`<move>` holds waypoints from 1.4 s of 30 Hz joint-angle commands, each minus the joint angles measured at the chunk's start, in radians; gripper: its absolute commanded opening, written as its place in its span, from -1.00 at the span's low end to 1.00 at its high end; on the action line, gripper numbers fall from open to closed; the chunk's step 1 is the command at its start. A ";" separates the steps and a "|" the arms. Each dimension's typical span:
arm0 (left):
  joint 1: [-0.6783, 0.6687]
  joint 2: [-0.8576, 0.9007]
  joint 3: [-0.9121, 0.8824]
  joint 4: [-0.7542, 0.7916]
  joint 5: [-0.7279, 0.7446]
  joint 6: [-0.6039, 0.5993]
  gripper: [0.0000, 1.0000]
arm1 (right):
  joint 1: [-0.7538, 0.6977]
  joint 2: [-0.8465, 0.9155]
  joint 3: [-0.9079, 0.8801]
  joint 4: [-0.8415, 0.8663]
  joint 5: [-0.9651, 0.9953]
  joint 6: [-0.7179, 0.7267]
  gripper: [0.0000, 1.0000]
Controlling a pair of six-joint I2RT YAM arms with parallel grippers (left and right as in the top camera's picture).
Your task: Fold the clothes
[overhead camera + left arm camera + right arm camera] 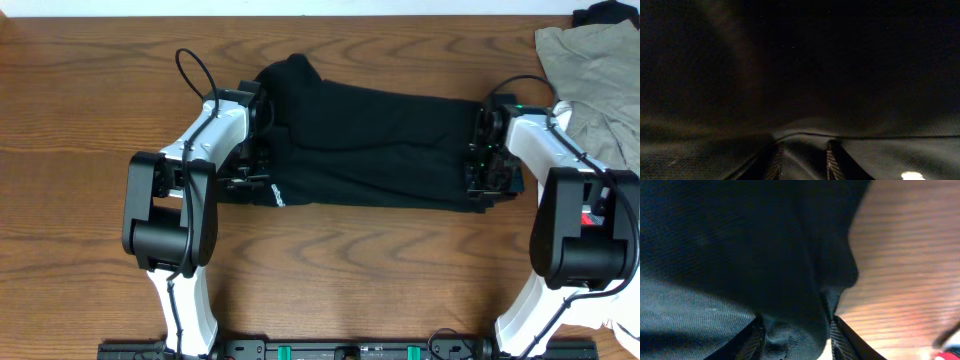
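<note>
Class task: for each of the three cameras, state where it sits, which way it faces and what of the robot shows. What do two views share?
Overhead: above the table, facing straight down on the black garment; both arms show, left gripper and right gripper at its ends.
Left wrist: on the left arm, facing along its jaws into dark cloth; its fingers show.
Right wrist: on the right arm, facing cloth and bare table; its fingers show.
Shared: both wrist views show the black garment between the jaws.
</note>
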 commanded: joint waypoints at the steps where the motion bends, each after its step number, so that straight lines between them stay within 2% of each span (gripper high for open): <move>1: 0.006 0.003 -0.015 -0.042 -0.013 -0.001 -0.39 | -0.026 0.008 -0.017 -0.016 0.052 0.020 -0.18; 10: 0.006 0.003 -0.014 -0.084 -0.014 -0.001 -0.39 | -0.062 0.008 -0.019 -0.035 0.093 0.021 -0.17; 13: 0.006 0.000 -0.014 -0.084 -0.063 0.002 -0.39 | -0.062 0.008 -0.019 -0.031 0.093 0.020 -0.17; 17: 0.006 -0.008 -0.014 -0.056 -0.137 0.002 -0.39 | -0.062 0.008 -0.019 -0.024 0.093 0.020 -0.17; 24: 0.006 -0.017 -0.014 0.001 -0.136 -0.002 -0.39 | -0.062 0.008 -0.019 -0.025 0.091 0.020 -0.17; 27: -0.001 -0.076 -0.014 -0.014 -0.137 -0.001 -0.40 | -0.062 0.008 -0.019 -0.025 0.061 0.019 -0.15; 33: -0.007 -0.323 -0.014 0.015 -0.136 -0.002 -0.38 | -0.061 0.007 -0.018 -0.035 0.032 0.020 -0.17; 35: -0.007 -0.399 -0.014 0.039 -0.137 -0.001 -0.20 | -0.061 0.005 -0.016 -0.035 0.032 0.020 -0.16; 38: -0.007 -0.473 -0.014 0.130 -0.137 -0.001 -0.12 | -0.061 -0.013 -0.003 -0.032 0.018 0.021 -0.17; 42: -0.007 -0.472 -0.014 0.288 -0.135 0.048 -0.10 | -0.061 -0.075 0.028 -0.023 -0.002 0.020 -0.14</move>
